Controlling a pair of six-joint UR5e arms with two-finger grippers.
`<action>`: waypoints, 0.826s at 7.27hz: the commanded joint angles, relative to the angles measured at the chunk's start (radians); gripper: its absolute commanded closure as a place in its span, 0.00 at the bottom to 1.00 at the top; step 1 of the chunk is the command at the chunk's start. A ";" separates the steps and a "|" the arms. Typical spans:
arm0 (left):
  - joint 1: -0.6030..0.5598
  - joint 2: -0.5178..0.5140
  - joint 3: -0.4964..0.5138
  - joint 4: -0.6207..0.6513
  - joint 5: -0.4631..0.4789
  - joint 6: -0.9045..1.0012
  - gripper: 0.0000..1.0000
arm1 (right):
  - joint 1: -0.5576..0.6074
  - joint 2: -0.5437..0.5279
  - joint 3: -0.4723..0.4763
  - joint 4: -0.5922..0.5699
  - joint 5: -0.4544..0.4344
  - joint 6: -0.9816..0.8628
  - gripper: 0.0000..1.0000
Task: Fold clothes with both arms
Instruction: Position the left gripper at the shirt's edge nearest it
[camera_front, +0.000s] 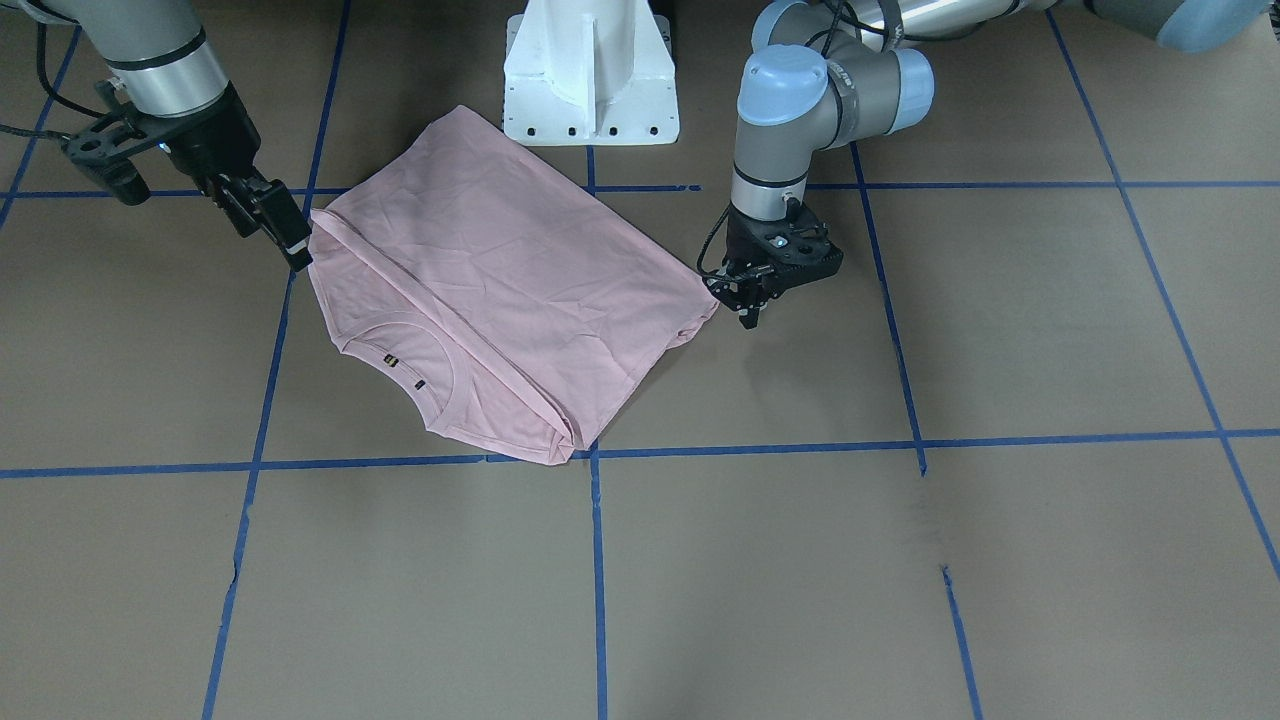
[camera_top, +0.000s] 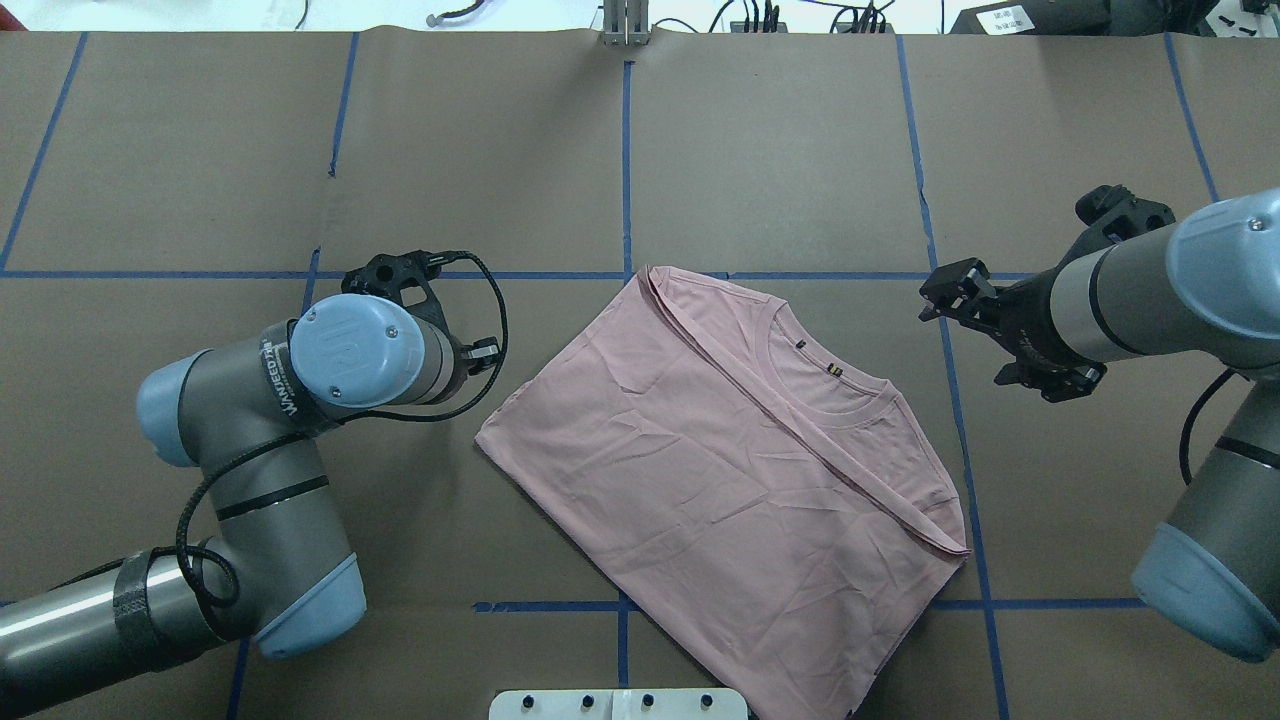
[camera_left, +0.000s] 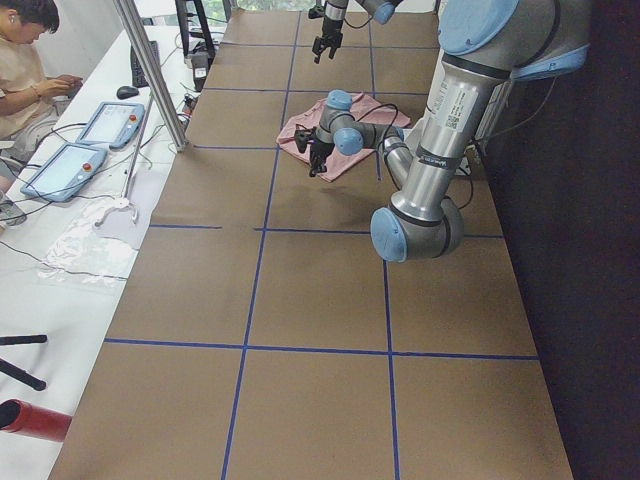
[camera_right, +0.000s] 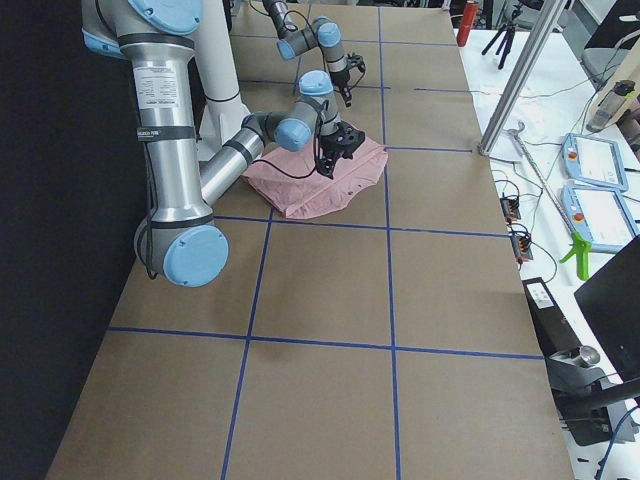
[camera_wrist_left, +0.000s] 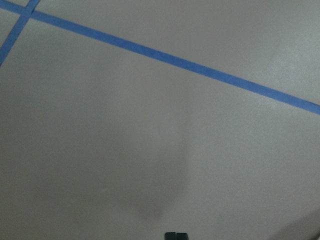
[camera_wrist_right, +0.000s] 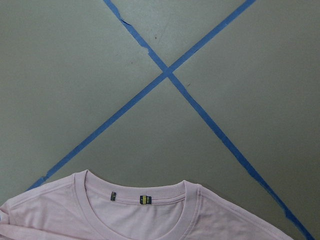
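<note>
Pink T-shirt, front-facing view: the pale pink short-sleeved T-shirt (camera_front: 500, 280) lies flat on the brown paper-covered surface (camera_front: 900, 560), plain side up, with one side folded over in a long ridge. Its far corner is just beside the white pedestal base (camera_front: 590, 80).
Right hand, front-facing view: the black two-finger right hand (camera_front: 275, 230) hangs tilted just beside the shirt's shoulder corner and grips nothing.
Left hand, front-facing view: the black two-finger left hand (camera_front: 750, 308) points down just beside the opposite corner. Its fingers come together on nothing.
Overhead view: the shirt lies between the two hands, over a crossing of the blue tape lines (camera_top: 625, 150). The right hand's fingers stand wide apart, near the collar side. The left hand is hidden below its own wrist joint.
Left side view: the near arm's hand hangs at the shirt's near edge.
Right side view: the near arm's hand is above the shirt's near edge.
Left wrist view: bare surface and tape. Two black fingertips (camera_wrist_left: 170, 235) meet at the bottom edge.
Right wrist view: the round neck opening with two small tags (camera_wrist_right: 144, 199) lies below a tape crossing.
</note>
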 joint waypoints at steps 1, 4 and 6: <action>0.034 -0.008 0.014 0.002 -0.002 -0.019 0.55 | 0.000 0.000 -0.001 0.000 0.001 0.000 0.00; 0.077 -0.005 0.019 0.002 0.001 -0.063 0.49 | 0.000 0.002 -0.006 0.000 0.001 -0.001 0.00; 0.094 0.000 0.019 0.002 0.001 -0.063 0.51 | 0.000 0.002 -0.006 0.000 0.001 -0.001 0.00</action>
